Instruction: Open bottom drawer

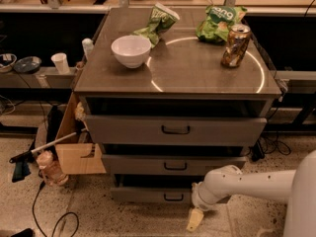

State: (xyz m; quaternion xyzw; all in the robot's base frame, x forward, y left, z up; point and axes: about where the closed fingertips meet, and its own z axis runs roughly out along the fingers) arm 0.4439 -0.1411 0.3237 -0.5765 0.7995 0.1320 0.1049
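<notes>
The bottom drawer [148,195] is the lowest, narrowest grey front of the cabinet, with a small black handle [173,197]. It stands pulled out a little, with a dark gap above it. My gripper [194,219] hangs at the end of the white arm [247,184], low by the floor, just right of the handle and in front of the drawer's right half. One cream fingertip [194,220] shows, pointing down, apart from the handle.
The middle drawer [173,165] and top drawer [175,130] stick out above. On the cabinet top [197,68] stand a white bowl [131,50], a can [235,45] and two green chip bags [158,21]. A cardboard box [74,147] and cables lie at the left.
</notes>
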